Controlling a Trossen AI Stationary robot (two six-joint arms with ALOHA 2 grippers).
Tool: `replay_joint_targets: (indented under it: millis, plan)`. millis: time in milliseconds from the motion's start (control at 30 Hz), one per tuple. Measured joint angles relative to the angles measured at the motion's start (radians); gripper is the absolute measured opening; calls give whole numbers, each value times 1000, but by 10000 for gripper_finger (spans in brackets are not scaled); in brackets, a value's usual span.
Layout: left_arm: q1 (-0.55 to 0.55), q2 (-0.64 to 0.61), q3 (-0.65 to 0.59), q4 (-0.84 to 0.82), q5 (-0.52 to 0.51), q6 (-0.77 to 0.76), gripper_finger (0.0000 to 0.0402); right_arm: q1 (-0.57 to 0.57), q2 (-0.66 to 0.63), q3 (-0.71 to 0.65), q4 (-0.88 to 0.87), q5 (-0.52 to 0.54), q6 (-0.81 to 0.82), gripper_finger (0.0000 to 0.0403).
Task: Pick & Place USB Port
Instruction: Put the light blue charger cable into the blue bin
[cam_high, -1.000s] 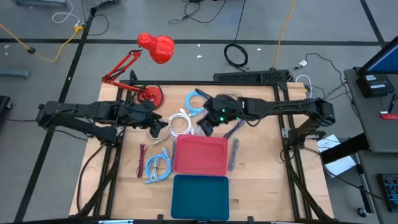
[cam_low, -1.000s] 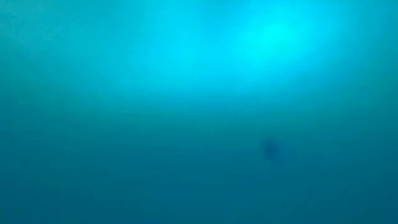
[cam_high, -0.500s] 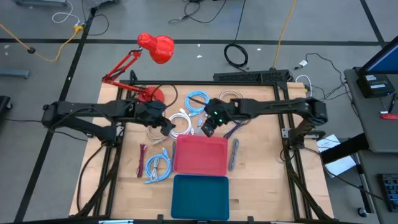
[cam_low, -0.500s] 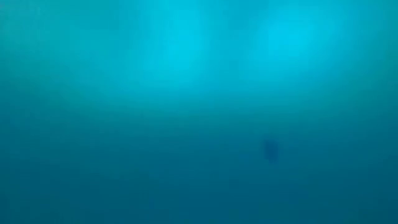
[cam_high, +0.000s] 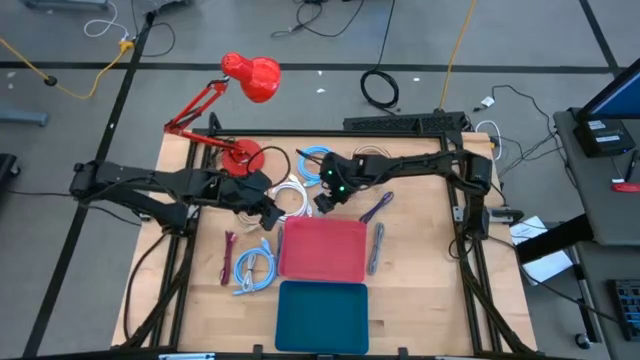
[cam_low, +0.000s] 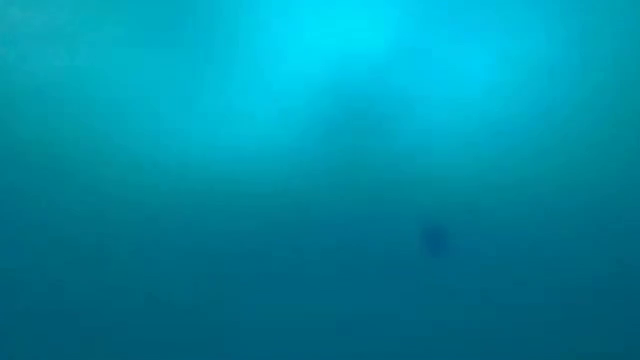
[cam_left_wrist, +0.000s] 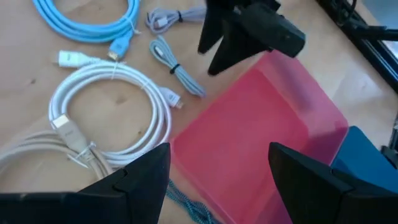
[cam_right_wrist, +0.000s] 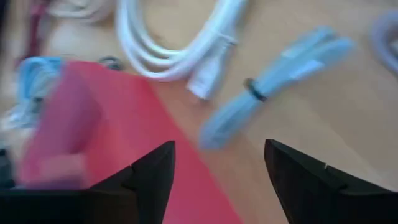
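Left gripper (cam_high: 268, 212) reaches well above the wooden worktop (cam_high: 410, 250), jaws apart over the shallow red plastic tray (cam_high: 322, 250). Right gripper (cam_high: 323, 204) hovers opposite, jaws apart, above the small grey bundled USB cable (cam_left_wrist: 176, 74), lying diagonally beside the tray.

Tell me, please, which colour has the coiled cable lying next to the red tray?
White. The coiled cable beside the red tray shows best in the left wrist view.
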Motion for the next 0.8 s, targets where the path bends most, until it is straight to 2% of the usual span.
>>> replay_joint_targets:
  millis: [100,200,300,367,400,467,533,600,667,800]
  plan:
    - [-33,2,0,-4,-35,-3,273,-1,7,24,61,-22,-131,220]
    - [-61,1,0,-4,-46,-7,273,10,7,59,79,-21,-366,207]
    - [-81,1,0,-3,-46,-17,273,34,-11,94,99,-55,-718,200]
    - [-90,1,0,-5,-45,-32,273,72,-20,119,82,-25,-1021,199]
    - [-94,1,0,-6,-38,-40,273,97,-20,133,58,57,-1177,199]
    - [-103,1,0,-14,-19,-62,273,151,-18,143,32,320,-1473,199]
    - [-116,1,0,-30,-4,-71,273,190,-3,141,96,562,-1648,198]
    - [-128,1,0,-51,-3,-75,273,198,30,147,199,704,-1692,194]
    - [-130,1,0,-56,-8,-86,273,193,50,163,173,809,-1636,186]
    - [-128,1,0,-50,-29,-127,273,183,52,177,69,911,-1522,164]
